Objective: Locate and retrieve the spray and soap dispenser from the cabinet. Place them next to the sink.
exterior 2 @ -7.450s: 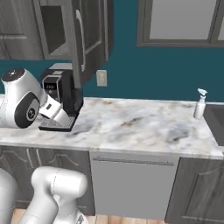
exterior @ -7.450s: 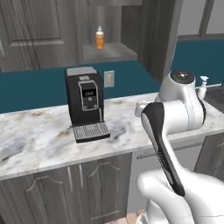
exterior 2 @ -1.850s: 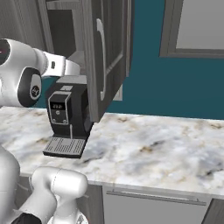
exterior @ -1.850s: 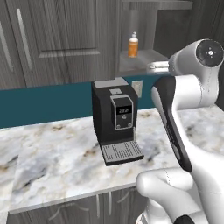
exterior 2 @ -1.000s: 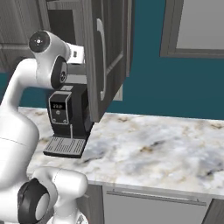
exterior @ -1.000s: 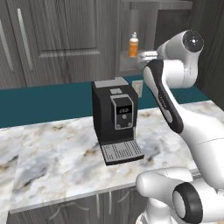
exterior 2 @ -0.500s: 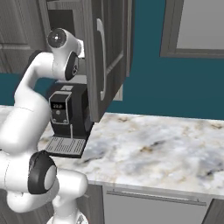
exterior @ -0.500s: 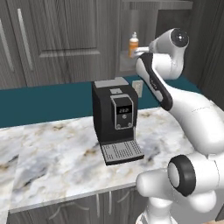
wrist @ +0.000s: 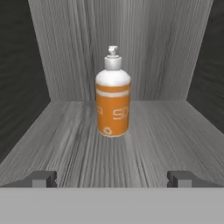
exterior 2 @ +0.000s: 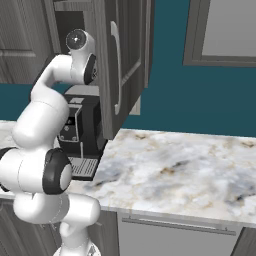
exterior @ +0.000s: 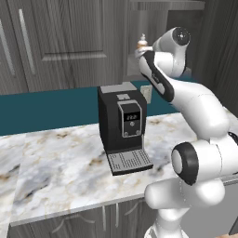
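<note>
- Clearly, we were about halfway through the task: the spray had reached the sink side, and the soap dispenser (wrist: 113, 94) stood upright on the shelf of the cabinet (exterior: 69, 42), near the back wall of the open nook.
- In the left base view, we saw the marble tabletop (exterior: 56, 167) at left, then the black coffee machine (exterior: 122, 128), then the dispenser's pump top peeking out beside the arm's wrist.
- Our hand (wrist: 112, 178) was released, its two fingertips (wrist: 41, 178) spread wide and level at the shelf's front edge, well short of the bottle and touching nothing.
- The bottle sat roughly centred between those tips, so we judged the reach was lined up, with closing in, gripping, lifting out and carrying to the sink all left to do.
- We judged the spray's retrieval was already done.
- On the orange body we read pale letters that looked like "SO", cut off by the bottle's curve, with a small round emblem below; we could not read more.
- The coffee machine's small screen showed marks too small for us to read.
</note>
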Available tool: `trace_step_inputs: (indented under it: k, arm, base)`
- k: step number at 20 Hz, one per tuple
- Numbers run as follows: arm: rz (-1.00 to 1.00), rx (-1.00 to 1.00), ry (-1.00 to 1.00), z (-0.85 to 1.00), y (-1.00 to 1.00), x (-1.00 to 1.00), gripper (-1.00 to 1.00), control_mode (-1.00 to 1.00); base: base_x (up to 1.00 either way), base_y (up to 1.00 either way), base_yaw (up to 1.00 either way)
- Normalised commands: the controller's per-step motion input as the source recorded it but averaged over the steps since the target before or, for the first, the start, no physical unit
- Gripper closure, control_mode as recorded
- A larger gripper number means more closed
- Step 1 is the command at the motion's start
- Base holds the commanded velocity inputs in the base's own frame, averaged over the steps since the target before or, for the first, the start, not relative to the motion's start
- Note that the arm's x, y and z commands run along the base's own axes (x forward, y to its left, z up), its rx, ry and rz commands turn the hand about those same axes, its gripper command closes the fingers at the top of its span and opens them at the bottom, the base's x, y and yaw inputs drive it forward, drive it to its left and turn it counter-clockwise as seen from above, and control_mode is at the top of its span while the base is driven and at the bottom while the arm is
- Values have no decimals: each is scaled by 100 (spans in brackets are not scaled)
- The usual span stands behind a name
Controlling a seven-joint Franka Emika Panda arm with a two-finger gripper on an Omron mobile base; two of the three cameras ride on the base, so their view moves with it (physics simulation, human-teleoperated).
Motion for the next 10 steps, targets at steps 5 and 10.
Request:
trace_step_inputs:
  k: [5,10]
  arm:
    - [0,-3,0,-1,-2,40,-100,-100]
    - [0,0,0,-6,0,37,-100,-100]
  base:
    - [0,0,0]
    - [0,0,0]
